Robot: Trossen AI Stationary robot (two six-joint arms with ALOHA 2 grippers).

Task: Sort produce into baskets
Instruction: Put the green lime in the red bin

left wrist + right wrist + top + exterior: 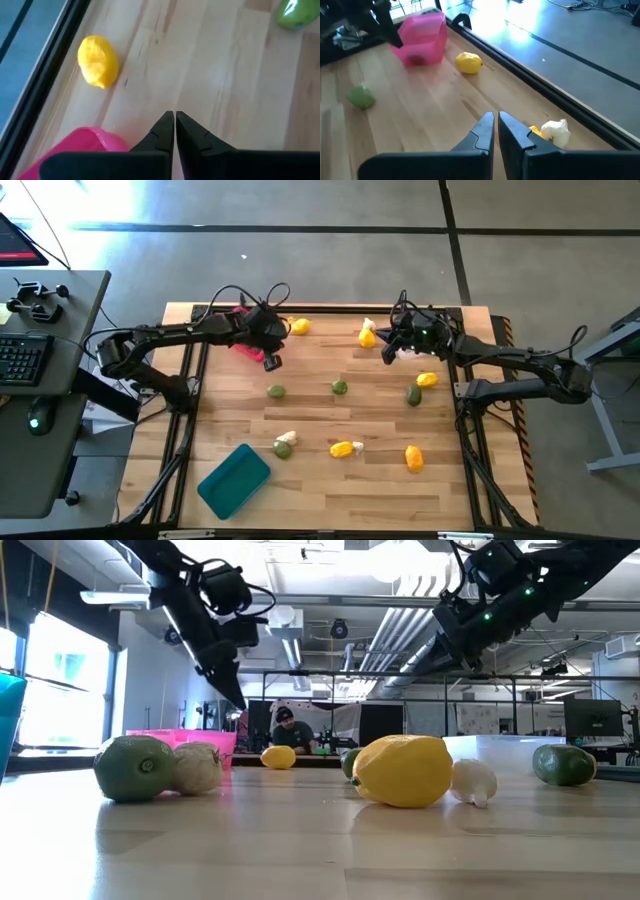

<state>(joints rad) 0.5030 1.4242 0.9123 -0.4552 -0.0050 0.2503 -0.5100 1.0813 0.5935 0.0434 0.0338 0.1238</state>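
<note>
The left end effector (272, 362) hangs above the pink basket (240, 340) at the bench's (320, 470) far left, fingers pressed together and holding nothing. The right end effector (385, 352) (equally pinched and empty) hovers near a lemon (367, 337) and garlic bulb (555, 131) at the far edge. Other produce lies scattered, with the teal basket (233, 480) near-left.

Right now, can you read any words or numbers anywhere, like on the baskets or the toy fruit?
No readable text in any view.
Pink basket: no label visible.
Teal basket: plain, no writing.
Yellow lemon and green fruit: no stickers or print.
Keyboard on the side desk: keys too small to read.
Screens in the room behind: too blurred to read.
</note>
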